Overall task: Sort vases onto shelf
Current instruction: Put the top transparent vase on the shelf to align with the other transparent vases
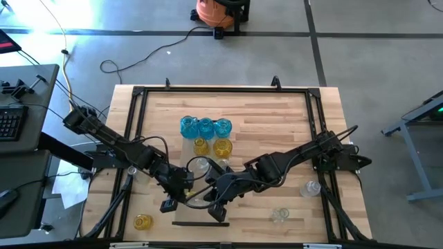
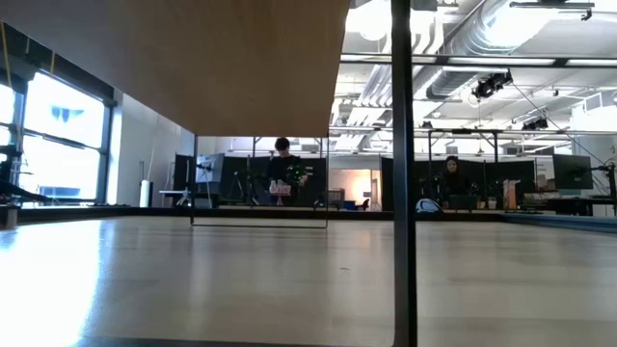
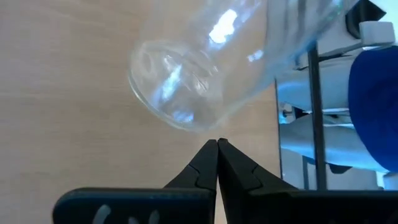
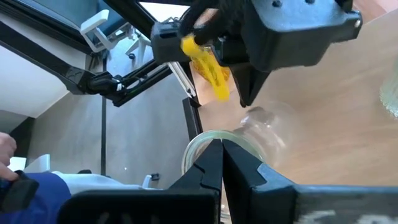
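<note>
Risk first: both hands are pinched fully closed, the left on nothing and the right on the rim of a clear vase (image 1: 200, 166), held tipped in the air just ahead of your left hand (image 1: 168, 205), with your right hand (image 1: 219, 211) close beside. Nudge it with closed fingers and it may come loose from your right hand. The shelf (image 1: 201, 224) sits just beyond both hands, with vases on it. Blue and yellow vases (image 1: 205, 128) cluster behind them. The low view shows no vases at all.
</note>
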